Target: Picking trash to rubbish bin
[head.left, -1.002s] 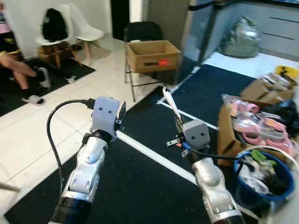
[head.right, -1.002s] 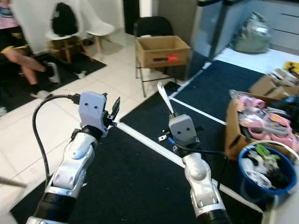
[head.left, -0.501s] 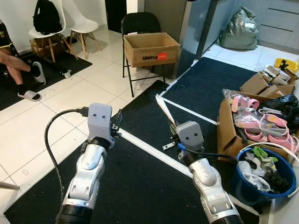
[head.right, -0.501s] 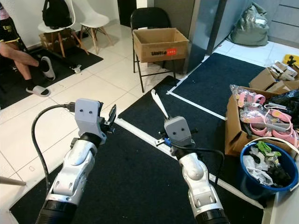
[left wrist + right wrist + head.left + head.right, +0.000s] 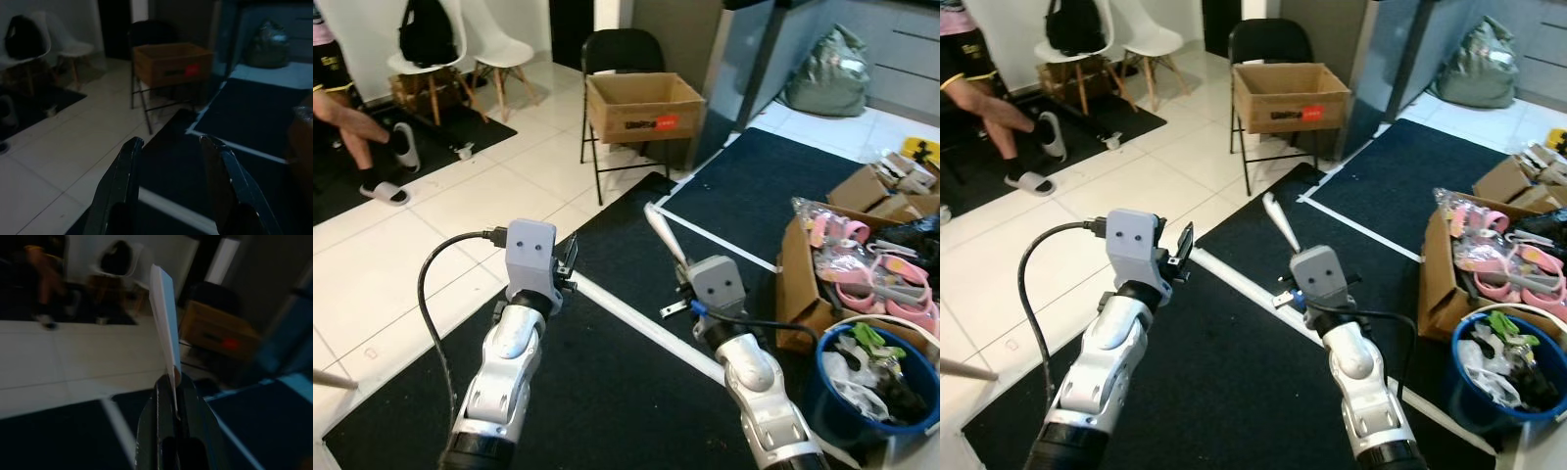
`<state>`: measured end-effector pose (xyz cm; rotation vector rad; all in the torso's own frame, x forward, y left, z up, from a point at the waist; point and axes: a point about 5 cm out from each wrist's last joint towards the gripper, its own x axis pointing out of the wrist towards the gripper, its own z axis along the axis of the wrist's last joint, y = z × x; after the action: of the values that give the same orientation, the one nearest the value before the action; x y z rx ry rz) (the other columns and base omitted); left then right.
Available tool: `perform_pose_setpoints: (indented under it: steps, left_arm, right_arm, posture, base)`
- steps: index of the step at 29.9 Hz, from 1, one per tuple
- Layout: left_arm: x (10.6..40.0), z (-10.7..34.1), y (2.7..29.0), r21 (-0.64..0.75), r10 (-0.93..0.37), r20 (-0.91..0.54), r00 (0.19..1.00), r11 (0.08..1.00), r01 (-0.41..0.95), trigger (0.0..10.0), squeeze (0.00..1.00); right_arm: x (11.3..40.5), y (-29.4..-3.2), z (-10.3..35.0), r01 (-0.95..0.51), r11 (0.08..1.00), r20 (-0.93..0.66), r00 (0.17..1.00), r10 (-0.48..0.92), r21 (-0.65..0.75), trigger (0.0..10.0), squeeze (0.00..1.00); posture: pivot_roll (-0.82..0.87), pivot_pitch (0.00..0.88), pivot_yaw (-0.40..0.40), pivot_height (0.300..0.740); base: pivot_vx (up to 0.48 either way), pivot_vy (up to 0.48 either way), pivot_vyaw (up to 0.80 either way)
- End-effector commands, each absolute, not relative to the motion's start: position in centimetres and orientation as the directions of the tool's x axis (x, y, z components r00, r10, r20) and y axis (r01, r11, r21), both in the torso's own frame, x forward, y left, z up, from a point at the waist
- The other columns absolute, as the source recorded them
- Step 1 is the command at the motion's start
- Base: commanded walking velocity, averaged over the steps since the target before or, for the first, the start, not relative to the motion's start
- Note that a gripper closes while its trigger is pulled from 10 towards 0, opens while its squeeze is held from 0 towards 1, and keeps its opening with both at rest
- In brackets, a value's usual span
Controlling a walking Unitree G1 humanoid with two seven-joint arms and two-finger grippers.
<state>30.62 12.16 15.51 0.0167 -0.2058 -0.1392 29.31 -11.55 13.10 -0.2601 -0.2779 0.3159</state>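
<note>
Black floor matting point(image 5: 607, 392) edged with white tape covers the near ground. Over it, the left gripper point(image 5: 171, 142) is raised with fingers spread apart and nothing between them. The right gripper point(image 5: 173, 382) is clamped on a long white flat strip of trash point(image 5: 664, 233), which points up and forward. Beyond, an open brown cardboard box point(image 5: 644, 106) rests on a black folding chair point(image 5: 615, 49) standing on white tiles.

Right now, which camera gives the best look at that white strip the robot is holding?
The right wrist view: the white paper strip stands large there, pinched between the right gripper fingers. The left and right eye views show it smaller, slanting up from that gripper. The left wrist view looks past the open left gripper at the floor.
</note>
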Motion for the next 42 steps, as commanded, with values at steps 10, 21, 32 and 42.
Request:
perform_pose_setpoints:
  steps: [10, 21, 32, 42]
  left_arm:
    - [30.30, 15.10, 11.79, 0.038, -0.158, 0.185, 0.970, 0.987, 0.154, 10.0, 0.00]
    - [30.24, 15.02, 11.57, 0.030, -0.157, 0.181, 0.971, 0.988, 0.154, 10.0, 0.00]
    - [30.17, 14.91, 11.50, 0.038, -0.159, 0.182, 0.970, 0.987, 0.154, 10.0, 0.00]
    - [29.99, 14.82, 11.43, 0.041, -0.156, 0.185, 0.970, 0.988, 0.151, 10.0, 0.00]
  right_arm:
    - [29.12, -12.03, 12.99, -0.270, 0.912, 0.206, 0.917, 0.341, -0.310, 10.0, 0.00]
    - [29.07, -12.24, 12.97, -0.273, 0.916, 0.195, 0.921, 0.337, -0.294, 10.0, 0.00]
    - [29.13, -12.13, 12.99, -0.288, 0.910, 0.187, 0.917, 0.351, -0.299, 10.0, 0.00]
    - [29.14, -11.91, 12.95, -0.304, 0.902, 0.181, 0.912, 0.369, -0.306, 10.0, 0.00]
  posture:
    - [-0.02, 0.110, 0.005, 0.740]
    - [-0.02, 0.111, -0.002, 0.740]
    - [-0.02, 0.101, -0.016, 0.740]
    - [-0.02, 0.090, -0.025, 0.740]
  base:
    - [0.277, 0.000, 0.00]
    - [0.286, 0.000, 0.00]
    - [0.288, 0.000, -0.53]
    - [0.288, 0.000, 0.00]
